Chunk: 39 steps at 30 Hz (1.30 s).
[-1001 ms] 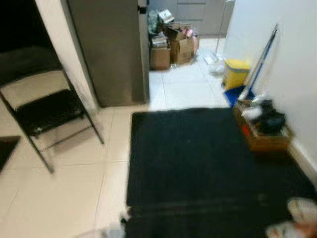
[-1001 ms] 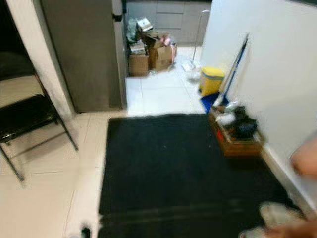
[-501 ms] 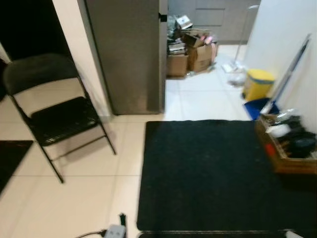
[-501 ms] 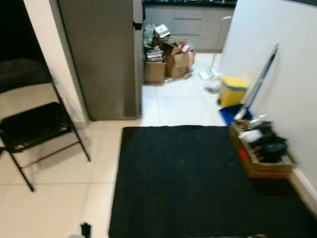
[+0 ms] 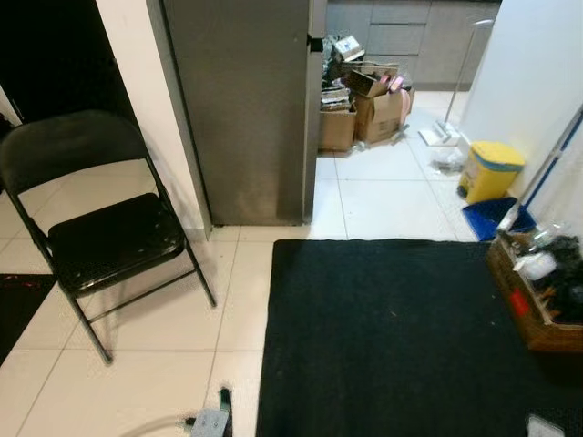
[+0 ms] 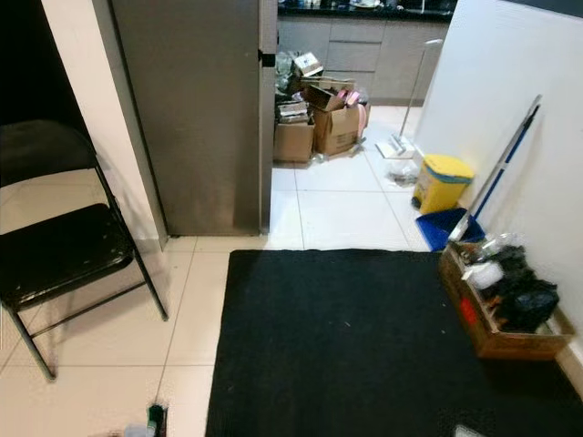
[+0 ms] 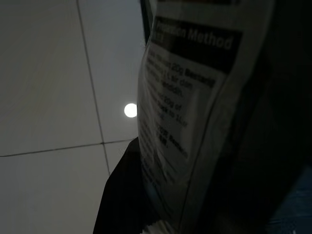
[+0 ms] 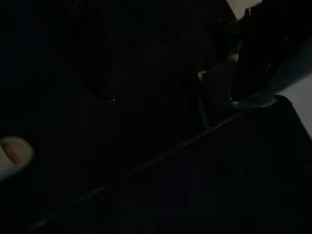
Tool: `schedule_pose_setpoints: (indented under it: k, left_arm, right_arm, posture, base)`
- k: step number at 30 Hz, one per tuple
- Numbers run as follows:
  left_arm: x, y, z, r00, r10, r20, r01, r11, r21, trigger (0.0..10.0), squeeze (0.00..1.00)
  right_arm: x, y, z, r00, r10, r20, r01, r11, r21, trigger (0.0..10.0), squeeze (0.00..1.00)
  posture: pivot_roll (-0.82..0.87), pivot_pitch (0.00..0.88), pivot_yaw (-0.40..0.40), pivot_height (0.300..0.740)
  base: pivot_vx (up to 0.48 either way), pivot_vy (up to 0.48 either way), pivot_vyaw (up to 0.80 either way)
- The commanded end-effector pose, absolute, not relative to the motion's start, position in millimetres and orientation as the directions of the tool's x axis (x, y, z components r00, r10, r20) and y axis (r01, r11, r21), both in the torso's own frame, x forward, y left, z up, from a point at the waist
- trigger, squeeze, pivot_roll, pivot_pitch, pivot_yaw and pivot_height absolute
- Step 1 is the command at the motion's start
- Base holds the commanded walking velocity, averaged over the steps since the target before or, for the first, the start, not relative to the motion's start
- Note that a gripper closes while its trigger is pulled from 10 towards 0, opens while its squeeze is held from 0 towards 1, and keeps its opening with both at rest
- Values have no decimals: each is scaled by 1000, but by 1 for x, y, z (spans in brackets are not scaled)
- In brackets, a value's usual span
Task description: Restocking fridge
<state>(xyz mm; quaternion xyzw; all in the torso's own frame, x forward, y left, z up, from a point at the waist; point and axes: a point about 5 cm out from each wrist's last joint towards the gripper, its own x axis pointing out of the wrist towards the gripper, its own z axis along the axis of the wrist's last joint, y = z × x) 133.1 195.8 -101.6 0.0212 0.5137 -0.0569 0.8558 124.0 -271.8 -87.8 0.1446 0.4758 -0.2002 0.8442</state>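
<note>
The tall grey fridge [image 5: 246,109] stands shut ahead at the upper middle, its door edge facing the kitchen passage. In the left wrist view a printed packet [image 7: 195,112] with black and white label text hangs very close between my left gripper's fingers, over pale floor tiles; a dark finger [image 7: 122,195] shows beside it. The right wrist view is very dark: one black finger [image 8: 263,48] can be made out above the black mat.
A black folding chair [image 5: 109,237] stands left of the fridge. A large black mat [image 5: 392,337] covers the floor ahead. Cardboard boxes [image 5: 364,109] pile up beyond the fridge. A yellow bin [image 5: 490,168], blue dustpan [image 5: 492,217] and wooden crate [image 5: 537,300] line the right wall.
The camera has swung left and steadied, so the fridge and chair are larger and sharper. The pale feet at the lower right corner have left the frame.
</note>
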Motion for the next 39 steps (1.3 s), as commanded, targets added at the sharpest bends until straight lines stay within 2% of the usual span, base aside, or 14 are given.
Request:
schedule_pose_setpoints:
  k: [1, 9, 19, 39]
  left_arm:
    - [131, 192, -103, 462, -90, -882, 132, 991, -32, 10000, 0]
    - [130, 191, -103, 458, -93, -884, 132, 991, -35, 10000, 0]
    - [130, 192, -103, 458, -89, -885, 131, 991, -32, 10000, 0]
    - [129, 191, -103, 456, -90, -885, 133, 991, -32, 10000, 0]
  right_arm:
    - [128, -273, -86, 477, -202, -855, 477, 877, 59, 10000, 0]
    - [128, -273, -86, 474, -201, -857, 473, 879, 56, 10000, 0]
    - [129, -273, -86, 484, -204, -851, 493, 867, 73, 10000, 0]
    - [130, -274, -84, 496, -202, -844, 487, 870, 78, 10000, 0]
  posture:
    - [-4, 0, -25, 740]
    - [-5, 0, -26, 740]
    - [-2, 0, -26, 740]
    - [-3, 0, -26, 740]
  base:
    - [352, 0, 0]
    - [347, 0, 0]
    - [348, 0, -765]
    - [347, 0, 0]
